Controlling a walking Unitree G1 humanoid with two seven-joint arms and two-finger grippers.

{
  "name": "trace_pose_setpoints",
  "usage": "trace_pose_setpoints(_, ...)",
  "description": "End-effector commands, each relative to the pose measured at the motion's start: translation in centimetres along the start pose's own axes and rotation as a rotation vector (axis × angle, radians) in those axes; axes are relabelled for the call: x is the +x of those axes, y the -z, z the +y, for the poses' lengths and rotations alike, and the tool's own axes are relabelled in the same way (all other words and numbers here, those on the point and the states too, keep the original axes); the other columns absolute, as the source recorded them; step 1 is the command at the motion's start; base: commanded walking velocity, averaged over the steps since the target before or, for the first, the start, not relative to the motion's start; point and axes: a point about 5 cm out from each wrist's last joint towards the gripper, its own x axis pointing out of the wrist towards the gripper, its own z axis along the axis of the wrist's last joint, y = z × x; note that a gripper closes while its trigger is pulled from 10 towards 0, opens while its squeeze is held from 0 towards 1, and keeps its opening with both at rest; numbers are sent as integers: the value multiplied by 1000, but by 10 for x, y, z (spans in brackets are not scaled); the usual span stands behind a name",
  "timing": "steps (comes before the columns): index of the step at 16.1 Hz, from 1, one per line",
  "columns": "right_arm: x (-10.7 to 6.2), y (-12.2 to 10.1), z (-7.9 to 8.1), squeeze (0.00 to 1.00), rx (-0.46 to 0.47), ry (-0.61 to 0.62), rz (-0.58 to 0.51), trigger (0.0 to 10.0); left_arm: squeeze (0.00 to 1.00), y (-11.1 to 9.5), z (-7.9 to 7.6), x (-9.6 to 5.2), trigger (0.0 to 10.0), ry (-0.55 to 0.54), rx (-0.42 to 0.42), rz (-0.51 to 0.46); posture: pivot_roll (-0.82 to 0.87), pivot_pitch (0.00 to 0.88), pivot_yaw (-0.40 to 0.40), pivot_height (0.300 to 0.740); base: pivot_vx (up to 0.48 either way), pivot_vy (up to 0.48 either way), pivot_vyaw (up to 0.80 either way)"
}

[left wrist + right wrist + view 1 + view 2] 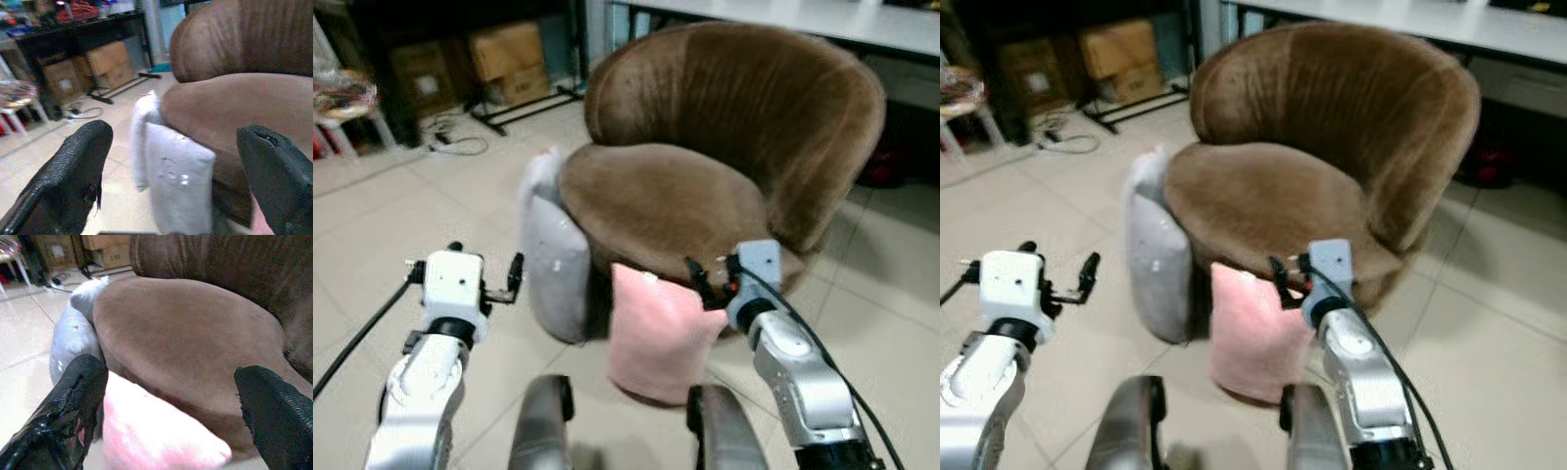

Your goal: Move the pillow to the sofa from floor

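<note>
Right gripper is up at the top edge of the pink pillow, fingers spread wide with nothing between them. In the right wrist view the two black fingertips sit on either side of the pillow's upper corner, seat cushion right behind it. Can't really tell if a finger is touching the fabric or just beside it.

Left gripper is held out over the floor, also wide open and empty, pointed toward the gray pillow.

Pink pillow is standing upright on the floor, leaning against the front of the brown sofa, which is more of a round armchair tbh. Gray pillow is just beside it on the robot's left, also upright against the sofa's side. Cardboard boxes and some cables sit well back near a dark shelf.
</note>
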Motion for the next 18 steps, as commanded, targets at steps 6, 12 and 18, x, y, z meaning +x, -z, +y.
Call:
trace_pose_setpoints(6, 4, -5, -1, 0, -13, 2, -2, 10000, 0, -4, 0, -2, 10000, 6, 1, -24, -144, 0, -21, 575, 416, 0, 267)
trace_pose_setpoints(12, 5, -3, -2, 0, -23, 18, 6, 10000, 0, -3, 1, -1, 10000, -4, 28, -15, -141, 0, -22, 575, 223, 0, 0)
trace_pose_setpoints(18, 5, -5, -1, 0, 14, 6, -15, 10000, 0, -6, 1, 0, 10000, -15, 41, -29, -143, 0, -17, 555, 0, 0, 0)
